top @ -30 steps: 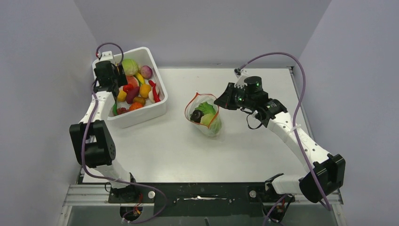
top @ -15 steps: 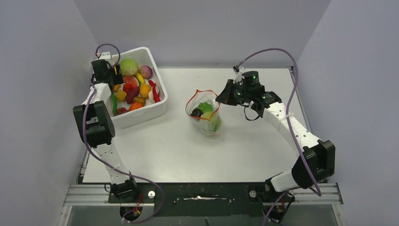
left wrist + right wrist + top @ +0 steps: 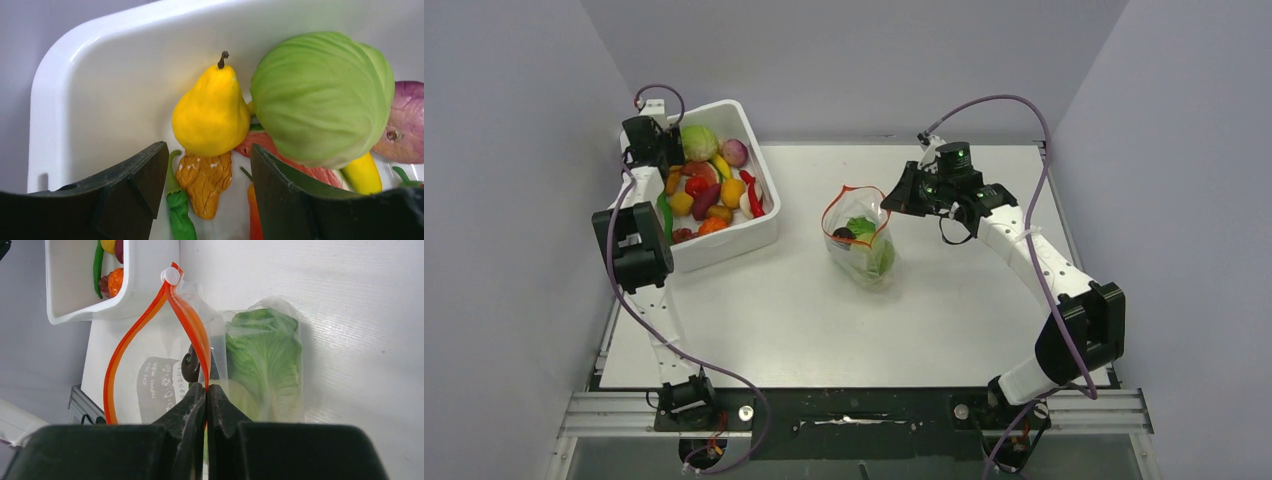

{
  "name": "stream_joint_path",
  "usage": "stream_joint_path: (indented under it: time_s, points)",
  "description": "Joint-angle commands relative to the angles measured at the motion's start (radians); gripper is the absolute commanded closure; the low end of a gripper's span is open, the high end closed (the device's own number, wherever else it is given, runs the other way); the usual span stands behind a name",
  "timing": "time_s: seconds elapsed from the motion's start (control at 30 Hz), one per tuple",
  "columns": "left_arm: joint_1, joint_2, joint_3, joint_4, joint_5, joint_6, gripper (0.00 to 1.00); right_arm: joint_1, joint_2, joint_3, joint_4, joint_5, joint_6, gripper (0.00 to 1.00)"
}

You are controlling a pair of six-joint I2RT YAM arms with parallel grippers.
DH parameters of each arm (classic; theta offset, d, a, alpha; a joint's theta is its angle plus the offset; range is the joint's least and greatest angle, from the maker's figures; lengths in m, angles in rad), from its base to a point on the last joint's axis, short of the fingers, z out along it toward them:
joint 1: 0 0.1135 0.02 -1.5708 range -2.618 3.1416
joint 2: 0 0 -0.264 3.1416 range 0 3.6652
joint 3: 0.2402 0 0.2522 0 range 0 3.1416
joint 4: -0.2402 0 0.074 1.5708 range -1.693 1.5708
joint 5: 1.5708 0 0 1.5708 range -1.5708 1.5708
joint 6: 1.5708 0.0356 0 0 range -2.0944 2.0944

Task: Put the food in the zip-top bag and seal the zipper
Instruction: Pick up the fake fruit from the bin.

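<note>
The clear zip-top bag (image 3: 864,240) stands mid-table with its mouth open. Green lettuce (image 3: 262,365) and a dark purple piece (image 3: 190,367) lie inside. My right gripper (image 3: 206,387) is shut on the orange zipper strip (image 3: 192,327) at the bag's right rim and holds it up; it also shows in the top view (image 3: 890,203). My left gripper (image 3: 207,170) is open and empty over the back left corner of the white tub (image 3: 759,232), above a yellow pear (image 3: 211,115), an orange ridged piece (image 3: 205,182) and a green chilli (image 3: 179,212). A green cabbage (image 3: 320,95) sits to their right.
The tub holds several more toys: a purple onion (image 3: 405,125), a red chilli (image 3: 751,195), orange fruits (image 3: 714,225). The tub's white wall (image 3: 100,90) rises close to my left fingers. A white slider tab (image 3: 170,275) sits at the zipper's far end.
My left arm has swung further back over the tub's left corner. My right gripper has moved slightly back and down, still holding the bag's rim.
</note>
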Motion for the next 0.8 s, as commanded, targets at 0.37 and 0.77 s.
stream_joint_path:
  time_s: [0.37,0.77]
  points:
    - [0.009,0.133,0.238,0.087,0.083,-0.022,0.49,-0.024,-0.007,0.029,0.018,0.002,-0.010,1.00]
    - [0.008,0.185,0.273,0.109,0.043,0.008,0.48,-0.037,0.002,0.028,0.014,0.008,-0.008,1.00]
